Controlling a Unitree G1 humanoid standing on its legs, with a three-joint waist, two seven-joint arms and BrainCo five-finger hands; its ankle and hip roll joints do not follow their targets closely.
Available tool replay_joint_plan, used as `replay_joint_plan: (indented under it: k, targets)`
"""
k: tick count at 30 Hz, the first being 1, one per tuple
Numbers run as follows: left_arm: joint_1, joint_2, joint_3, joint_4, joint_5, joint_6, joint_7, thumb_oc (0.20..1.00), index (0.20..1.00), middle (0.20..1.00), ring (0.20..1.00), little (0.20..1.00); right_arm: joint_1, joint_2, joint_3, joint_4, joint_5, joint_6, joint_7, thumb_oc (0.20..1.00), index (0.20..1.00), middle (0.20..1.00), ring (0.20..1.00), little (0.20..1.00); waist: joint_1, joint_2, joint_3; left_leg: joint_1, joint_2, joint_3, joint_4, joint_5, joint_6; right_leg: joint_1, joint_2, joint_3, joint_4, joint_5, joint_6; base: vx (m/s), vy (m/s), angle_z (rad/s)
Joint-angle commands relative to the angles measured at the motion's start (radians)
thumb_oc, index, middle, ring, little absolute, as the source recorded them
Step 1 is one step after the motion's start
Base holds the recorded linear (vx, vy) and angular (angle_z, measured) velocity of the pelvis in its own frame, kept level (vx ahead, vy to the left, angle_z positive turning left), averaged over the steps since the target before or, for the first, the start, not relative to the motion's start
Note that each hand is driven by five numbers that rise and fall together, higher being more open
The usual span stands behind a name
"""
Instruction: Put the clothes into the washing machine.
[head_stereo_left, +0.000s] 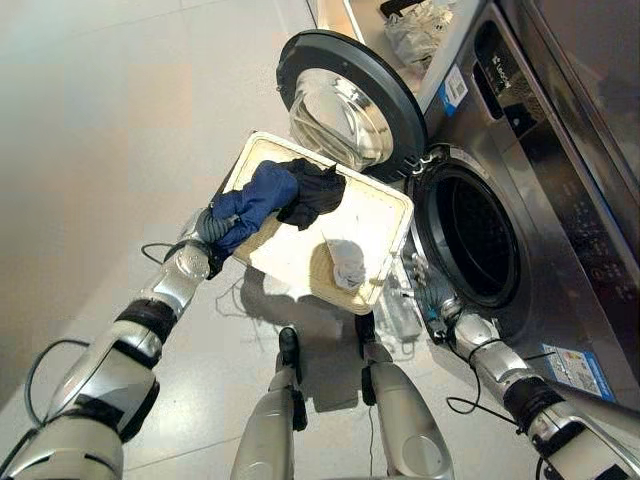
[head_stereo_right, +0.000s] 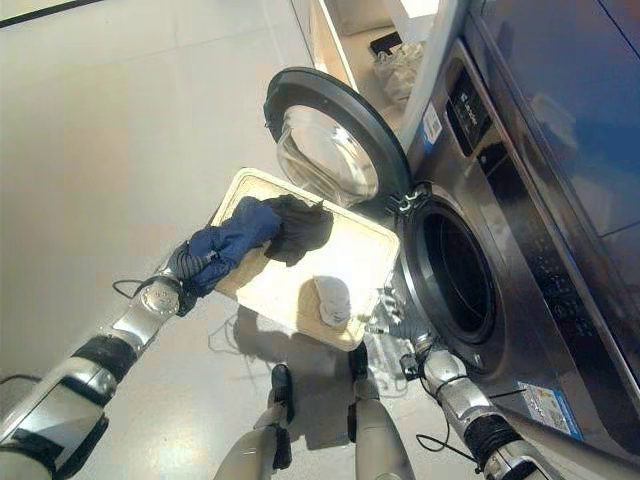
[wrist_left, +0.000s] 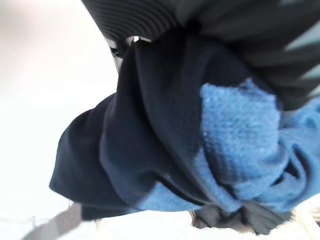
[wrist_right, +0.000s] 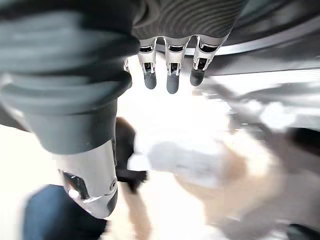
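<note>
- We see the left arm reaching in from the lower left, extended up toward the near-left edge of the basket (head_stereo_left: 385, 215), a shallow cream tray-like container beside the washing machine (head_stereo_left: 540, 190).
- The left hand (head_stereo_left: 208, 232) sits at that edge with its dark ribbed cover up and its fingers closed into the blue garment (head_stereo_left: 258, 200), which bunches out of the grip and lies onto the basket floor.
- In the left wrist view the blue garment (wrist_left: 240, 150) takes up the space just under the ribbed cover; we note a dark navy fold and a lighter knitted blue patch, detail that the eye views do not resolve.
- A black garment (head_stereo_left: 315, 192) lies in the basket, touching the blue one on its right.
- A small pale grey garment (head_stereo_left: 346, 262) lies apart from both, near the lower right rim of the basket.
- The round door (head_stereo_left: 350, 105) stands swung open behind the basket; the drum opening (head_stereo_left: 480, 240) is dark.
- The right arm comes in from the lower right; the right hand (head_stereo_left: 445, 305) sits between the basket's right rim and the lower edge of the drum opening.
- In the right wrist view the right hand (wrist_right: 170, 75) shows its fingers straight and side by side, with the thumb apart, holding nothing.
</note>
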Motion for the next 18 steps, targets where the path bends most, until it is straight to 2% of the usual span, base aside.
replay_joint_plan:
  k: [1,3,6,10,14,18]
  targets:
    - [-0.002,-0.022,0.009,-0.024,-0.084,-0.096,-0.045,0.2,0.2,0.2,0.2,0.2,0.016,-0.004,-0.03,-0.043,0.036,-0.082,0.002,1.0,1.0,1.0,1.0,1.0,0.011,0.016,-0.062,-0.024,-0.053,0.033,0.067,-0.094,0.0,0.0,0.056,0.003,0.032,-0.103,0.041,0.01,-0.044,0.08]
    - [0.079,-0.042,0.009,-0.143,-0.134,-0.132,-0.13,0.2,0.2,0.2,0.2,0.2,0.015,0.026,-0.034,-0.137,0.069,-0.085,0.07,1.0,1.0,1.0,1.0,1.0,0.027,0.032,-0.083,0.003,-0.047,0.027,0.026,-0.078,-0.004,0.037,0.056,-0.012,0.009,-0.11,0.039,0.0,-0.05,0.1]
    - [0.099,-0.044,0.006,-0.188,-0.164,-0.15,-0.19,0.2,0.2,0.2,0.2,0.2,0.009,0.038,-0.02,-0.174,0.091,-0.073,0.108,1.0,1.0,1.0,1.0,1.0,0.031,0.038,-0.091,0.016,-0.047,0.026,0.011,-0.071,-0.006,0.053,0.056,-0.018,-0.002,-0.113,0.036,0.0,-0.013,0.08]
    - [0.113,-0.058,-0.009,-0.26,-0.244,-0.174,-0.335,0.2,0.2,0.2,0.2,0.2,-0.025,0.052,0.023,-0.221,0.127,-0.037,0.172,1.0,1.0,1.0,1.0,1.0,0.04,0.048,-0.097,0.028,-0.048,0.023,0.002,-0.064,-0.008,0.075,0.055,-0.029,-0.016,-0.115,0.03,-0.01,-0.004,0.13]
    - [0.103,-0.068,-0.064,-0.335,-0.246,-0.176,-0.433,0.2,0.2,0.2,0.2,0.2,-0.06,0.08,0.088,-0.257,0.223,0.04,0.208,1.0,1.0,1.0,1.0,1.0,0.047,0.049,-0.096,0.034,-0.045,0.024,0.0,-0.06,-0.01,0.093,0.054,-0.036,-0.026,-0.115,0.027,0.0,-0.005,0.03]
    - [0.093,-0.062,-0.09,-0.371,-0.288,-0.177,-0.505,0.2,0.2,0.2,0.2,0.2,-0.074,0.086,0.125,-0.269,0.245,0.092,0.227,1.0,1.0,1.0,1.0,1.0,0.05,0.047,-0.093,0.038,-0.043,0.025,-0.006,-0.056,-0.01,0.099,0.055,-0.039,-0.028,-0.114,0.026,0.0,0.0,0.0]
